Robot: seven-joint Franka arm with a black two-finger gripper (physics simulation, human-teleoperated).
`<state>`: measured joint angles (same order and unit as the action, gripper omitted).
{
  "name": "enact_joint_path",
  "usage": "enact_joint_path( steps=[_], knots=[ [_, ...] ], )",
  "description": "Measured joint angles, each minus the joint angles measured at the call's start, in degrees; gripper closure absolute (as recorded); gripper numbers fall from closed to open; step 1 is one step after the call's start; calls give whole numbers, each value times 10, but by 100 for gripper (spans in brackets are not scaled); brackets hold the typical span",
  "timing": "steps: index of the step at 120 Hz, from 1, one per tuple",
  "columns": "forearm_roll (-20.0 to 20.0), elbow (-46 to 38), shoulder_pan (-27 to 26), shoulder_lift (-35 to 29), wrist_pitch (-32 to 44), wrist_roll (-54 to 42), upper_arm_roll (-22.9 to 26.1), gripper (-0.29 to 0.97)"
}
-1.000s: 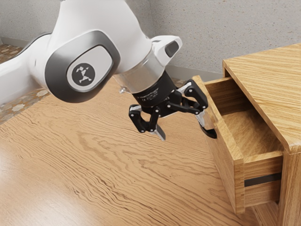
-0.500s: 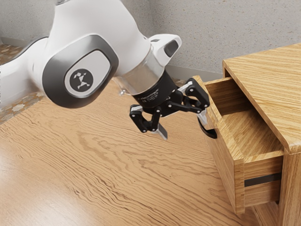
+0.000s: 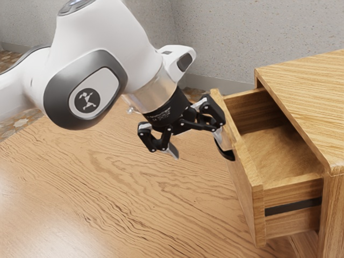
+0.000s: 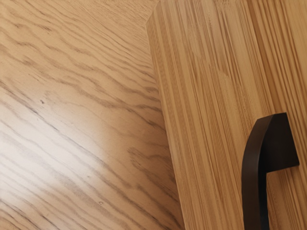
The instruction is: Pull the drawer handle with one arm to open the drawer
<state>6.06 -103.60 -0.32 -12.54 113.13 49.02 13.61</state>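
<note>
The jaws are standing wide open and are gripping nothing. Of their two fingers (image 3: 220,141), one is lying right at the black handle (image 3: 230,156) on the drawer's front panel (image 3: 243,180), with its tip at the handle's upper end. Whether it is hooking behind the handle or only touching it cannot be told. The other finger is hanging well away from the front panel, out over the tabletop (image 3: 107,188). So the handle is meeting one finger alone and is not being pinched from two sides.

In the wrist view the handle (image 4: 266,163) is showing as a dark curved bar standing off the front panel (image 4: 211,96). The panel's edge is running beside it, and the tabletop (image 4: 72,120) is lying beyond that edge.

The drawer (image 3: 279,161) is standing pulled out of the cabinet (image 3: 306,91), its inner floor and side walls showing behind the front panel.

The arm (image 3: 91,64) is coming in from the exterior view's left. Its big white joint is riding high above the tabletop. The hand is slanting downward toward the front panel, with the jaws' span running away from the panel's face.
</note>
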Motion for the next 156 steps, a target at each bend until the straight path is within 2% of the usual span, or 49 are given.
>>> enact_joint_path(
  steps=[11,18,66,70,77,82,101,111,118,124,130,135,149,156],
  knots=[
    [-8,-10,-63,-10,0,0,-67,0],
    [-14,-14,-81,-12,1,1,-87,0],
    [-26,-78,-99,-71,1,5,-100,0],
    [-28,-82,-111,-76,1,5,-115,0],
    [-42,-89,-172,-86,1,7,-178,0],
    [-52,-94,-196,-95,1,9,-206,0],
    [-71,-90,-222,-114,1,15,-228,0],
    [-82,-45,-232,-131,-7,18,-223,0],
    [-87,12,-235,-119,-19,20,-218,0],
    [-90,107,-236,-66,-49,22,-214,0],
    [-99,246,-237,6,-115,24,-205,0],
    [-117,305,-239,33,-175,24,-198,0],
    [-149,346,-239,55,-304,15,-189,0],
    [-158,346,-243,65,-338,8,-209,0]
  ],
)
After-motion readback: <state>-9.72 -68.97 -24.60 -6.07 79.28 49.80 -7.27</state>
